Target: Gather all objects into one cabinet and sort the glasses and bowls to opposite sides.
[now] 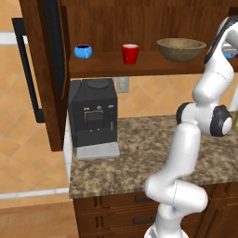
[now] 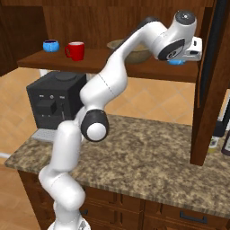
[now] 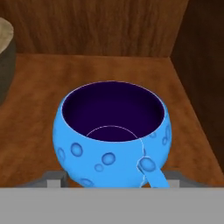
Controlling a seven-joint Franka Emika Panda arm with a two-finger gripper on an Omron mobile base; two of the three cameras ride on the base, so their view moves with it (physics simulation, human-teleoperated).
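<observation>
The pincer point(image 3: 112, 181) straddles a blue mug point(image 3: 113, 133) at the far right end of the cabinet shelf point(image 3: 35, 131), fingertips point(image 3: 54, 178) low on either side of the mug's belly. Whether the pads press the mug or sit just off it can't be told from the hand view, so grip is unconfirmed.

The mug stands upright next to the cabinet's right wall, w/ the wooden bowl point(image 1: 181, 49) just to its left. In the right base view the mug point(image 2: 176, 62) peeks out below the hand. At the shelf's other end sit a second blue mug point(image 1: 83, 51) and the red cup point(image 1: 130, 54), near each other. A black coffee machine point(image 1: 93, 118) stands on the granite table point(image 1: 153, 144) below.

Judgement: the mug looks light, rigid, glossy, so prob. slippery; rounded sides mean a squeeze too high or low could pop it out. Best hold is across the widest part of the body, clear of the small handle facing the camera. As a mug, it belongs at the opposite end from the bowl, approx. by the other cups.
</observation>
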